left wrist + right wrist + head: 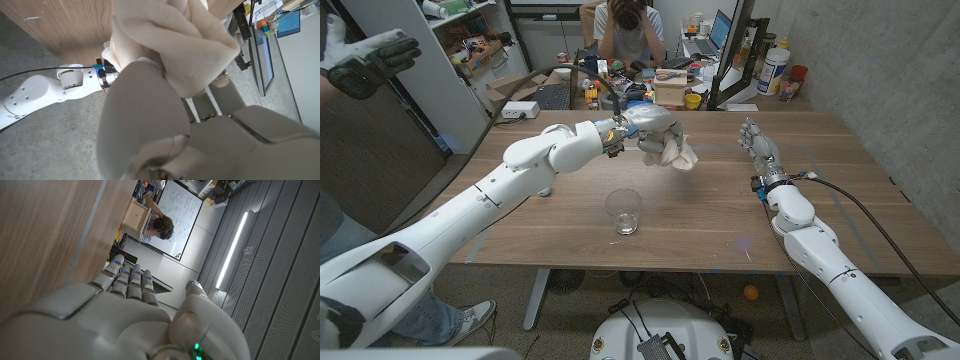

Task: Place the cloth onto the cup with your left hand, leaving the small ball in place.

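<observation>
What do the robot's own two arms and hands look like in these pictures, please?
Both arms have smooth white rounded shells. The left hand and the right hand are silver-grey, with segmented fingers. A black cable runs along the right arm from its wrist, where a small blue part sits. Another black cable arches to the left wrist. A green light glows on the right hand in its wrist view.

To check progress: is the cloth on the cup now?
No. The left robot hand holds the bunched cloth up; the cup stands uncovered.
</observation>
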`<state>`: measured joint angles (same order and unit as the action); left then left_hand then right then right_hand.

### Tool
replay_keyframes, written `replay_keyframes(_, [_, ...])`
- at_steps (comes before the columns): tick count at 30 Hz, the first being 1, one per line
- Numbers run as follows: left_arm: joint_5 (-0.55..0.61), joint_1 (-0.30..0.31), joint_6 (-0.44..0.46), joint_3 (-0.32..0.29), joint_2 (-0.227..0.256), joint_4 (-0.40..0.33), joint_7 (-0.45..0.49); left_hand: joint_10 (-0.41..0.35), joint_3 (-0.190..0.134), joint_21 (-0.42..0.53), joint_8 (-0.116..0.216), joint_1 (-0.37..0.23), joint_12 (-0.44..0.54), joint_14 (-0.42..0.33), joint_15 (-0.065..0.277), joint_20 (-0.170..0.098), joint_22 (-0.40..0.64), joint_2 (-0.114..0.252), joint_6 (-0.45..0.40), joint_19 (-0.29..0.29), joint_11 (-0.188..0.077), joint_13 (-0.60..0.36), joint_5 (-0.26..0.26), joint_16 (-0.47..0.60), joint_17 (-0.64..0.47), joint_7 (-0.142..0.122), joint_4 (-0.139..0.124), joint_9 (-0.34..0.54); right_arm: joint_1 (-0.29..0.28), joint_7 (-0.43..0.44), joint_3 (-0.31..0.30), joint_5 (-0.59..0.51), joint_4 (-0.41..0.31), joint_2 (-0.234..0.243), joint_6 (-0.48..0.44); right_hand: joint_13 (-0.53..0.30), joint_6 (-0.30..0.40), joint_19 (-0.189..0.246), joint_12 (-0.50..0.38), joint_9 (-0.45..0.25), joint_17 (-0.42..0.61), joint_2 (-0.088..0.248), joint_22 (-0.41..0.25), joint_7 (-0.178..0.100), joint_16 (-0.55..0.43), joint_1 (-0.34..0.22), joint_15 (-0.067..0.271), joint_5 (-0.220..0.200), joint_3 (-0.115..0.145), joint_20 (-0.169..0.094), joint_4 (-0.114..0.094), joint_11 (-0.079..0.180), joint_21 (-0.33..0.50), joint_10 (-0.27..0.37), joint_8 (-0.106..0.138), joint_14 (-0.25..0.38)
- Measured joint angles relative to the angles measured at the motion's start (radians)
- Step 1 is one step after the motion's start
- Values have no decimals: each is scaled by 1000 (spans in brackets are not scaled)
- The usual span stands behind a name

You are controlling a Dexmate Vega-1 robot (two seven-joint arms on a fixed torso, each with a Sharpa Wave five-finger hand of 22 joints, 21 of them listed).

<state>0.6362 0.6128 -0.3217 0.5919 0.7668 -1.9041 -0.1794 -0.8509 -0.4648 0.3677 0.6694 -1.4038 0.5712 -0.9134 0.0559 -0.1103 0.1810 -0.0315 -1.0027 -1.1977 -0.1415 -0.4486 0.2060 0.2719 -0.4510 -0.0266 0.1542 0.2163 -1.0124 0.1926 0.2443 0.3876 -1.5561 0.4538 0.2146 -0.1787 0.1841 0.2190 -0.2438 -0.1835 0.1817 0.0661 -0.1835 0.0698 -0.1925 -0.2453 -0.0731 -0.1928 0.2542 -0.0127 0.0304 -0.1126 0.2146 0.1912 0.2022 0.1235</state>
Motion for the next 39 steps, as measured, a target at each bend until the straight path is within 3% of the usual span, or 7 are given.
replay_keyframes(20, [-80, 127, -17, -110, 117, -103, -75, -4, 4, 0, 0, -13, -5, -8, 0, 2, 0, -2, -13, 2, -4, -30, -1, -17, -6, 2, -4, -5, 11, 46, 27, -32, -20, -19, -23, 0, 0, 0, 4, 0, 0, 0, 0, 0, 0, 0, 0, 0, 0, 0, 0, 0, 0, 0, 0, 0])
replay_keyframes(39, [-87, 210, 37, -183, 207, -195, -139, -4, 4, 8, 4, -7, -12, -20, -6, 3, 3, 4, -14, 11, -4, -46, 5, -26, -16, 3, -4, -4, 27, 71, 49, -49, -27, -41, -33, 0, 0, 0, 4, 0, 0, 0, 0, 0, 0, 0, 0, 0, 0, 0, 0, 0, 0, 0, -5, 0])
